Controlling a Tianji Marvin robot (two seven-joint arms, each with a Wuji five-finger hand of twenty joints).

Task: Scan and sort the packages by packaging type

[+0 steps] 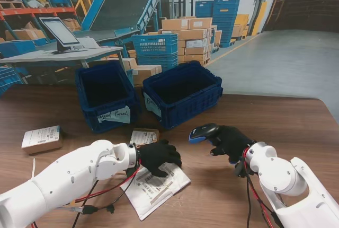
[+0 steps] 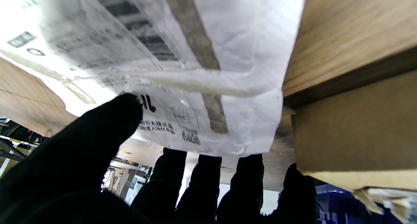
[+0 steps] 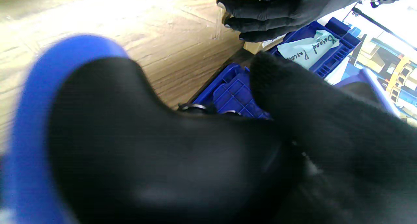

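Two hands share the work. The left hand (image 1: 159,156) lies palm-down on a white poly mailer (image 1: 156,185) that rests flat on the wooden surface (image 1: 296,127). Its fingers (image 2: 208,181) are spread, reaching past the bag's far edge, and the thumb presses on the printed label, so the hand pins the bag rather than grasps it; this probably keeps the label flat and readable. The right hand (image 1: 230,142) is closed around the grip of a black-and-blue barcode scanner (image 1: 204,132), whose head points left toward the mailer, a pose suited to reading that label. The mailer sits near the robot, between the two arms, label side up.

Farther from the robot stand two blue crates side by side. The left crate (image 1: 106,98) carries a handwritten tag that appears to read "Bagged Parcels", and is judged the mailer's destination; the right crate (image 1: 183,93) bears a label too small to read. A small cardboard parcel (image 1: 144,136) lies just beyond the left hand, between the mailer and the crates, and would sit in the path of a straight carry to the left crate. A second boxed parcel (image 1: 42,139) lies well apart at the far left. Red and black cables (image 1: 100,196) trail from the left wrist close beside the mailer's near edge.
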